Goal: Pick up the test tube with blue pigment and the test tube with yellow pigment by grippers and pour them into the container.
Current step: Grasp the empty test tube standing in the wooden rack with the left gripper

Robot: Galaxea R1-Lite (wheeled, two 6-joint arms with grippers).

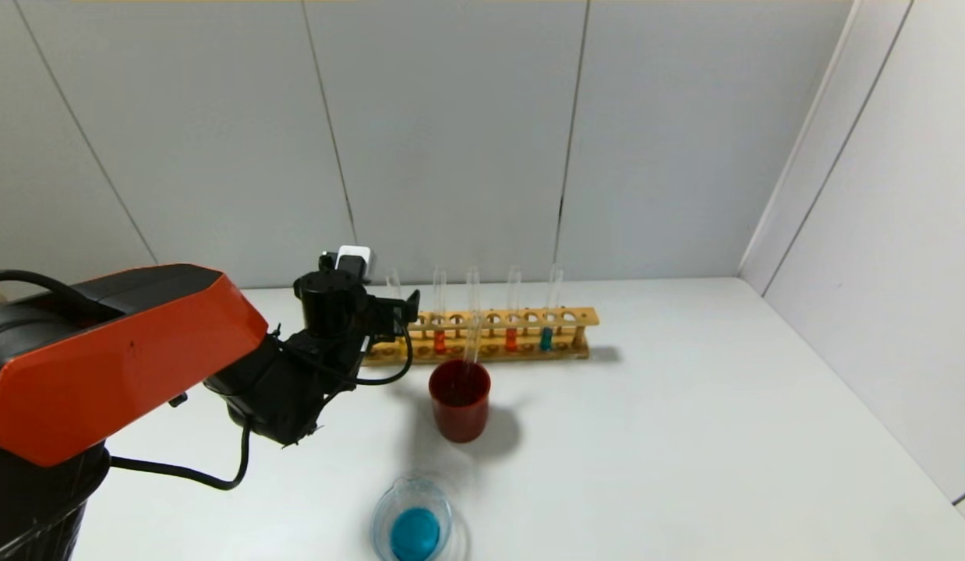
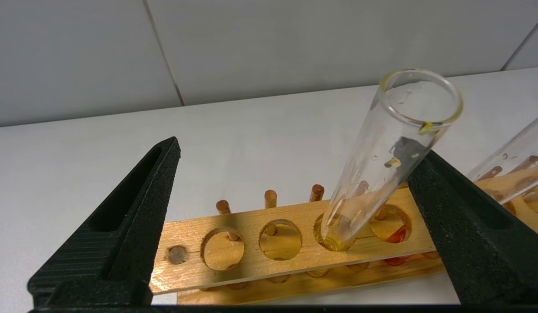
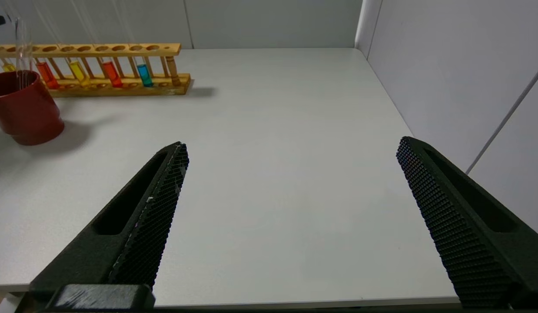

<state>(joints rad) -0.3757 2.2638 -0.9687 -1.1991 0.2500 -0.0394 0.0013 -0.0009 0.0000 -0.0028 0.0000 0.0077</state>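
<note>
My left gripper [image 1: 401,308] is open at the left end of the wooden rack [image 1: 576,318]. In the left wrist view the left gripper [image 2: 299,150] has its jaws wide apart around a test tube with yellow pigment [image 2: 382,161], which stands in a rack hole close to one finger [image 2: 460,226]. A second yellow tube [image 3: 79,73] and the test tube with blue pigment [image 1: 546,336] stand further along the rack. The container [image 1: 412,522], a low glass beaker, holds blue liquid near the table's front. My right gripper [image 3: 290,145] is open and empty over bare table.
A dark red cup [image 1: 459,401] stands in front of the rack with an empty clear tube [image 1: 473,327] leaning in it. Two tubes of orange-red liquid [image 1: 440,341] [image 1: 511,338] are in the rack. Walls close the back and the right side.
</note>
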